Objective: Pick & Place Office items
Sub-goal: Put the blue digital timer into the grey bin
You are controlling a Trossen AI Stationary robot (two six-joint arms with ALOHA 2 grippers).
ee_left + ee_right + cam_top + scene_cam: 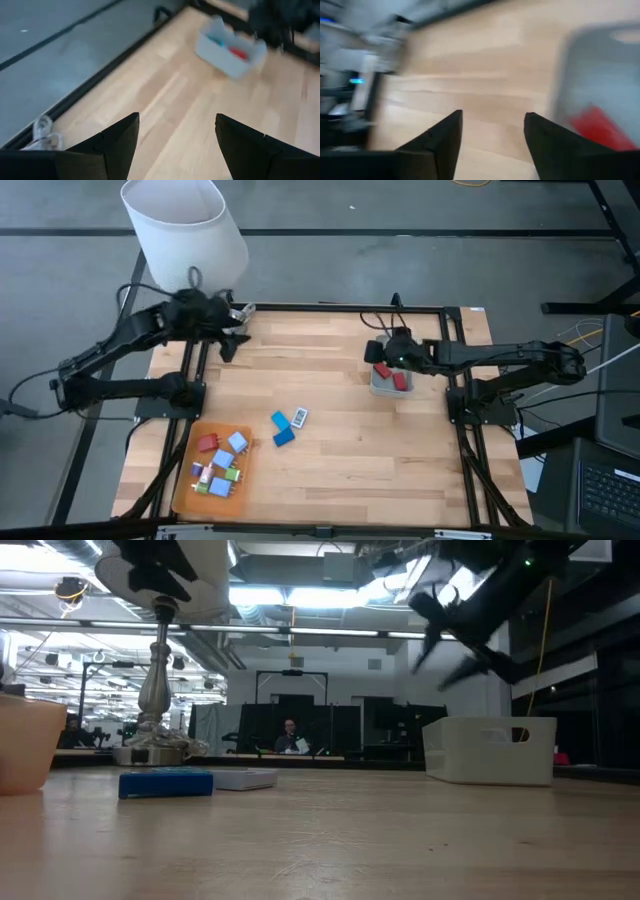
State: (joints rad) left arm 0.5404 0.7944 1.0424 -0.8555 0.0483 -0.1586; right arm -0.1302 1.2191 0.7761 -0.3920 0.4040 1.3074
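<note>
Blue and pale blocky office items [284,426] lie loose on the bare wood near the table's middle, three of them close together: a blue piece, a light one just to its right, and another blue piece nearer the front edge. More office pieces sit piled on the flat orange tray [184,486] at the near left corner. Two red pieces already lie in the grey-blue bin [378,388] at the far right of the table.

The relation that governs the coming move: the loose trio lies to the left of the right gripper [384,352] and nearer the front edge, well apart from it. The long axis of each piece cannot be judged reliably. The left gripper appears at least as near to the trio as the right; the left gripper [238,330] is parked at the far left edge, beside the white lampshade [183,225].

Right arm pose: extended from the right side across the table, with the gripper hovering over the far end of the bin. Its fingers [442,142] stand apart with bare wood showing between them; nothing is held. The right wrist view is smeared, which suggests the arm is in motion.

Left arm pose: folded back along the left side, fingers [117,140] apart and empty, pointed across the table toward the bin
</note>
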